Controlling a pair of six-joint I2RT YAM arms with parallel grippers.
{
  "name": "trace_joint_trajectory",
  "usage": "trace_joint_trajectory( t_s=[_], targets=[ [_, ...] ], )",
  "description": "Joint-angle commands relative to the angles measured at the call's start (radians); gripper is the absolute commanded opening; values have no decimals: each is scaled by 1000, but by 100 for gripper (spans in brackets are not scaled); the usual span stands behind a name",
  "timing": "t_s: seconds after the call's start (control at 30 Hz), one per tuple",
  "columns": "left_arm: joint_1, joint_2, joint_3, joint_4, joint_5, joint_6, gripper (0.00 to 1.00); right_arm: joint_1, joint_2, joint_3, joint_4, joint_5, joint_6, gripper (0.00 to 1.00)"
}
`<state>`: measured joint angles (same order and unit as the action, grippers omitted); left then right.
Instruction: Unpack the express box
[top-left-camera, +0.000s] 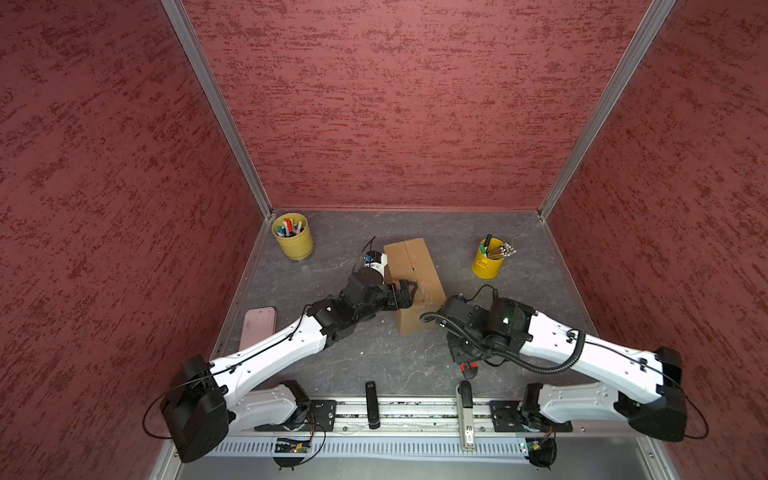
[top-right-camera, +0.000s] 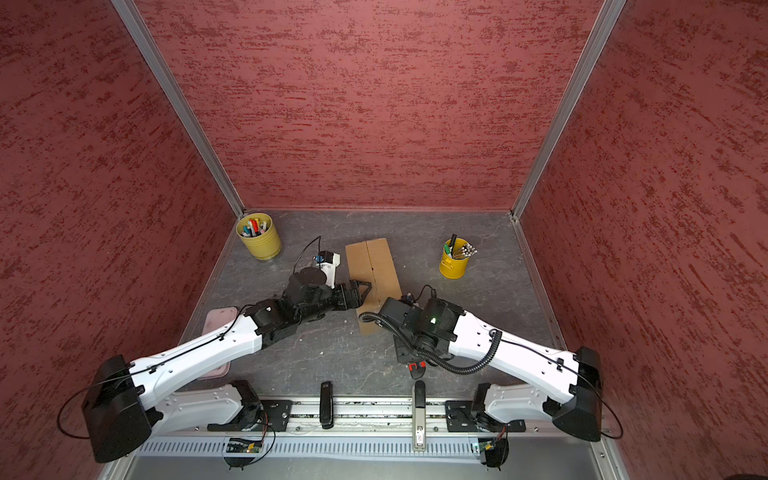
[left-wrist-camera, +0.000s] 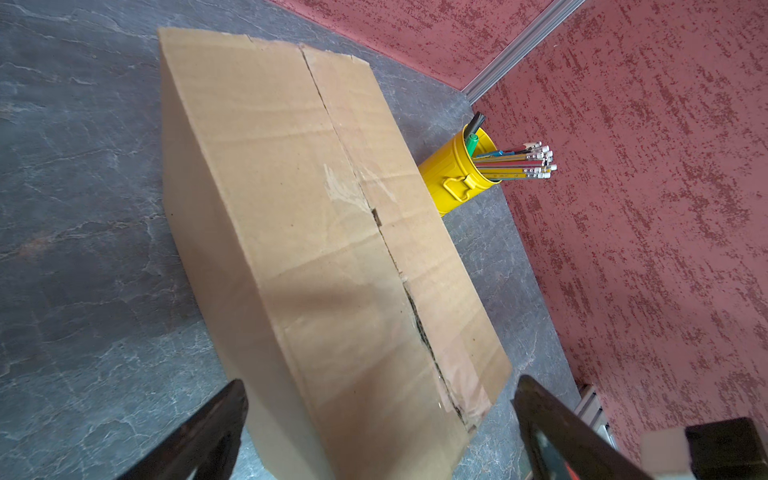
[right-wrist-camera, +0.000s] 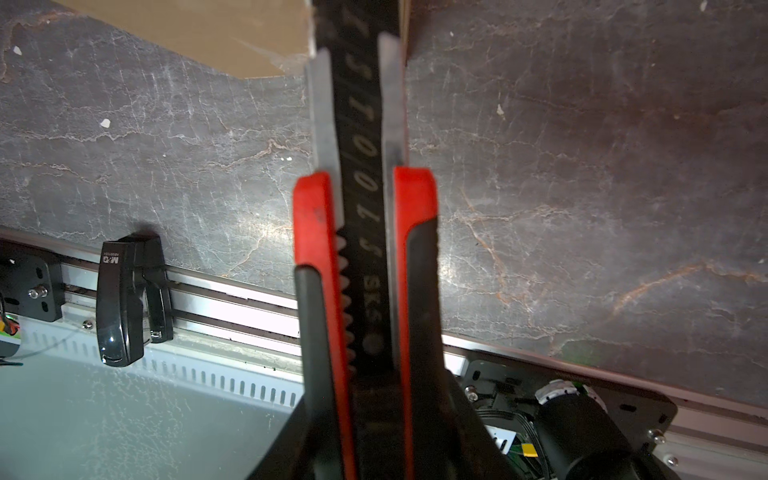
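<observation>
Partly hidden — express box (top-left-camera: 415, 262), knife (right-wrist-camera: 362, 208) tip

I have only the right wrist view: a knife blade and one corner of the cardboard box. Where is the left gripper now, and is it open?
Observer: The left gripper is open, at the left long edge of the express box, toward its near end.
Operator: Are the top flaps closed?
Observer: Yes, they lie flat; the centre seam gapes a little toward the near end.
Operator: What stands beside the box?
Observer: A yellow cup of pencils, to its right and apart from it.
</observation>
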<state>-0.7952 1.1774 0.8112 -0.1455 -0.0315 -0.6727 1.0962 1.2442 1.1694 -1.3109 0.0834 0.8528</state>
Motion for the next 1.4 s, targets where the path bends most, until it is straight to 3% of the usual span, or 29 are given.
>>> trace_joint_trajectory(
  t_s=[0.0, 1.37],
  targets=[
    [7, 27, -1, 40, 27, 17, 100, 6, 12, 2, -3, 38, 18, 2],
    [11, 36, -38, 85, 55, -2, 100, 1, 88, 82, -2, 47, -24, 2]
  ],
)
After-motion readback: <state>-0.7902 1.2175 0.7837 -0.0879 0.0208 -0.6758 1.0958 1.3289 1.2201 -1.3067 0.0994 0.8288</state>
